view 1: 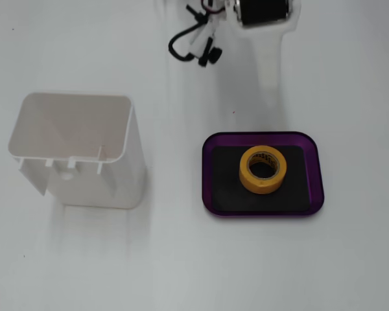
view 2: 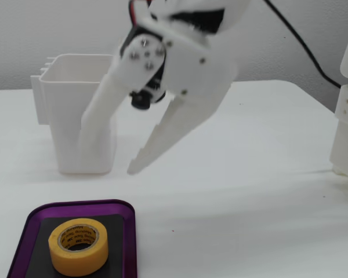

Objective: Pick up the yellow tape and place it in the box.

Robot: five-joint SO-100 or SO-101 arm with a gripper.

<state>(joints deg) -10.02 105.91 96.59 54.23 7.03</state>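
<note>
The yellow tape lies flat inside the box, on its black floor, with its hole facing up. In the side view the tape sits alone in the purple box. The gripper hangs above the table with its two fingers spread apart and nothing between them. A tall white container stands well apart from the box.
</note>
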